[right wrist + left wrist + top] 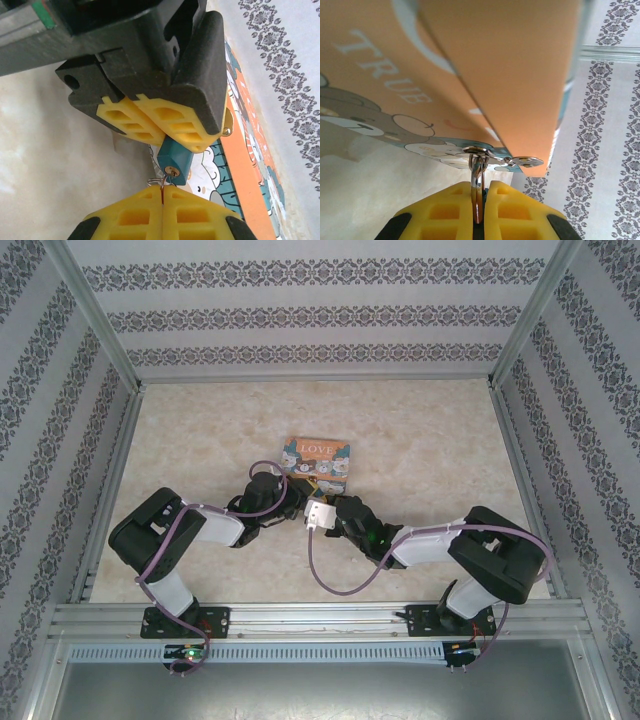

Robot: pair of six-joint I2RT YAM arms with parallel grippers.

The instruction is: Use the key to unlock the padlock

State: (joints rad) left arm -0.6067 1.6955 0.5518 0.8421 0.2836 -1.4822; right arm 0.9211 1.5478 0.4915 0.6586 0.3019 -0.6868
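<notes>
The blue padlock [175, 159] sticks out of my left gripper [167, 135], whose yellow pads are shut on its shackle, keyhole end facing down. In the left wrist view my left gripper [478, 192] clamps the silvery shackle [477, 172], which hooks through the tin's metal hasp [527, 161]. My right gripper [163, 192] is shut on the thin silvery key [162, 186], whose tip meets the keyhole; how deep it sits is hidden. From above, the left gripper [296, 502] and right gripper [322, 508] meet just in front of the tin.
The decorated "LOVE" tin [318, 462] lies mid-table right behind the grippers, its orange side [495, 65] looming over the left wrist camera and its edge [250, 150] at the right gripper's right. Patterned walls and metal frame rails enclose the pale table [420, 440].
</notes>
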